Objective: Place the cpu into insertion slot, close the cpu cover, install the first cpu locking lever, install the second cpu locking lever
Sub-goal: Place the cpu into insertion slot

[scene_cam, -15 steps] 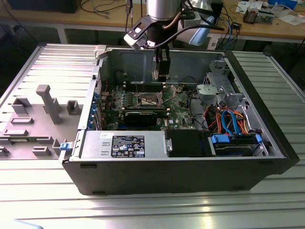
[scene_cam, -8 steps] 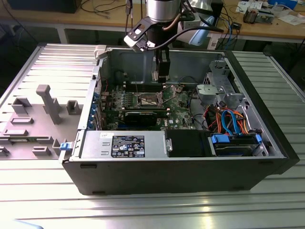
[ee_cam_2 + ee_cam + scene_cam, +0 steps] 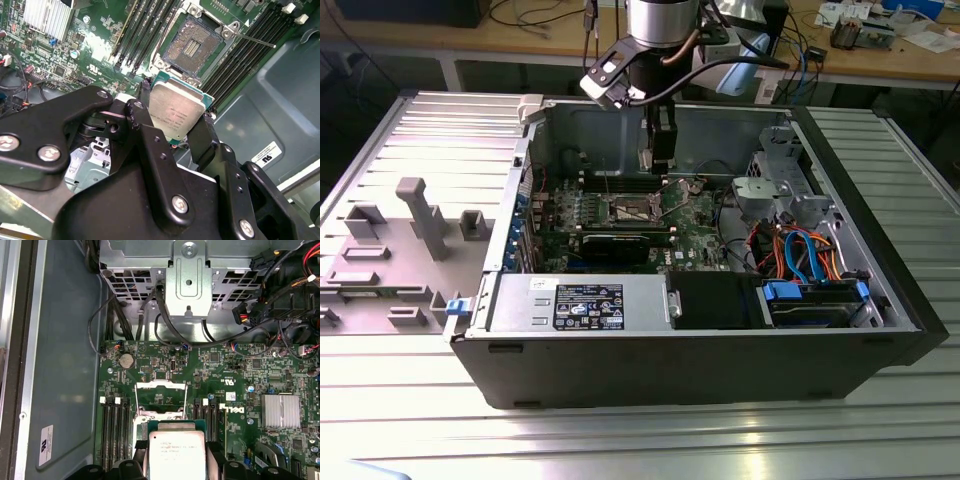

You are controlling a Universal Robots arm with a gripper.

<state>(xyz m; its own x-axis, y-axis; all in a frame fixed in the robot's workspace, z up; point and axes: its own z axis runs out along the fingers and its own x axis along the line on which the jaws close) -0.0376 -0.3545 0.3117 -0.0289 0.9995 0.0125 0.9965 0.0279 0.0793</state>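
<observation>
My gripper [image 3: 174,117] is shut on the cpu [image 3: 176,111], a flat square chip with a dull silver top held by its edges between the two black fingers [image 3: 144,102]. The cpu [image 3: 176,452] hangs above the green motherboard, close to the insertion slot [image 3: 192,47], a dark square socket with a silvery rim that lies bare. At the socket [image 3: 161,407] the thin silvery cpu cover [image 3: 161,385] is raised off it. A thin locking lever [image 3: 255,40] sticks out beside the slot. In the exterior view the gripper [image 3: 660,150] reaches down into the open computer case over the socket [image 3: 638,208].
The grey case wall [image 3: 720,370] rings the board. A drive cage [image 3: 775,190] with orange and blue cables [image 3: 800,255] stands on the exterior view's right, and a power supply [image 3: 580,303] sits in front. Memory slots [image 3: 115,432] flank the socket. A grey fixture plate [image 3: 410,230] lies on the exterior view's left.
</observation>
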